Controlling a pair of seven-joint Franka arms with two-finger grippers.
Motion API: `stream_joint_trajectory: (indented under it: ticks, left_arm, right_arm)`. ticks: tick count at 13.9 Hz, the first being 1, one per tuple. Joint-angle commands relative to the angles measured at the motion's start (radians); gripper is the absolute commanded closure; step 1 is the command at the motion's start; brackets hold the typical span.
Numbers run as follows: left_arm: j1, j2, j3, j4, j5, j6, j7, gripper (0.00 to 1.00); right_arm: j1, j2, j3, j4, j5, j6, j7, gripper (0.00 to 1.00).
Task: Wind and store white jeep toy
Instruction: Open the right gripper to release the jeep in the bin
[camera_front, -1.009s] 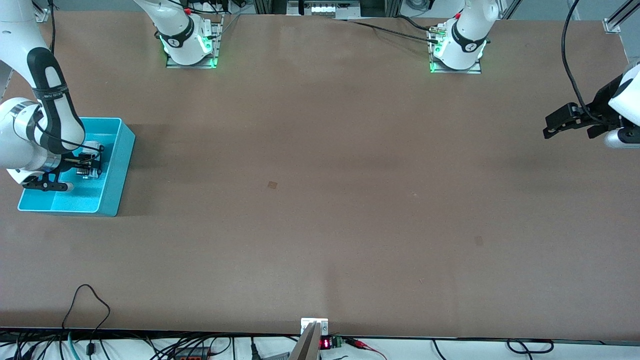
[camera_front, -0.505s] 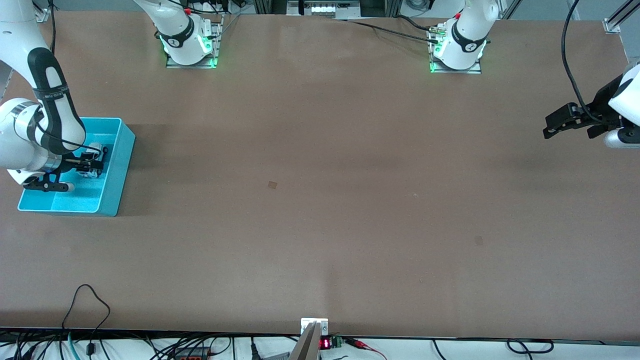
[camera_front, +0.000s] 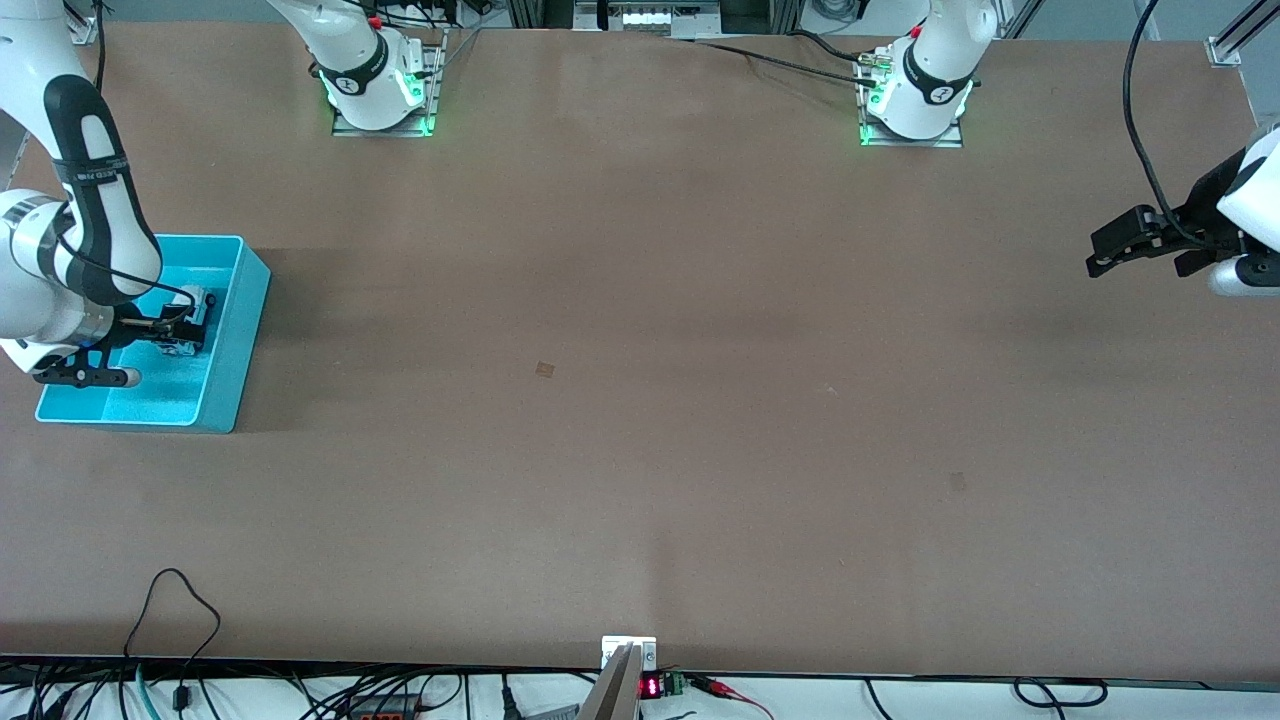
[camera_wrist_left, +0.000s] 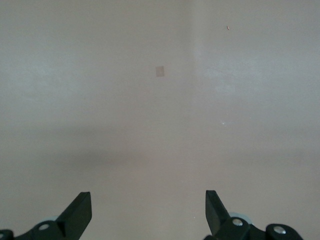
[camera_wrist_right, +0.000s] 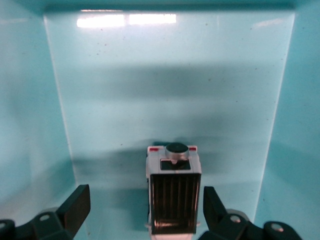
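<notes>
Jeep toy set down inside the bin, both grippers spread.

Small white jeep toy (camera_wrist_right: 173, 192) with a black ribbed roof panel is seen resting on the floor of the cyan plastic bin (camera_front: 232, 340), at nine o'clock on the brown table (camera_front: 640, 400), between the spread fingers of the right gripper (camera_wrist_right: 145, 212), untouched. The left gripper (camera_wrist_left: 148, 214), spread and empty, is held waiting over bare table at three o'clock.

No brand, label or word can be read. A small display (camera_front: 651, 687) at the table's (camera_front: 640, 400) edge nearest the front camera glows with red digits, too small to make out. A black band (camera_front: 88, 176) on the right arm over the cyan bin (camera_front: 225, 350) carries tiny white lettering, also unreadable.
</notes>
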Motion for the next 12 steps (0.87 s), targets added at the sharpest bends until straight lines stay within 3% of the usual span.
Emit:
stream_joint_trajectory:
  ticks: [1,6,12]
  left_arm:
    - [0.001,-0.011,0.003,0.0,-0.012,0.004,0.012,0.0]
    - [0.0,-0.015,0.001,0.0,-0.018,0.004,0.012,0.0]
    - [0.003,-0.015,0.003,0.0,-0.019,0.004,0.012,0.0]
  right_arm:
    - [-0.007,-0.098,0.021,0.015,0.01,-0.129,0.013,0.0]
    - [0.019,-0.242,0.069,0.142,0.008,-0.406,0.027,0.0]
    - [0.024,-0.398,0.139,0.205,0.01,-0.477,0.047,0.0]
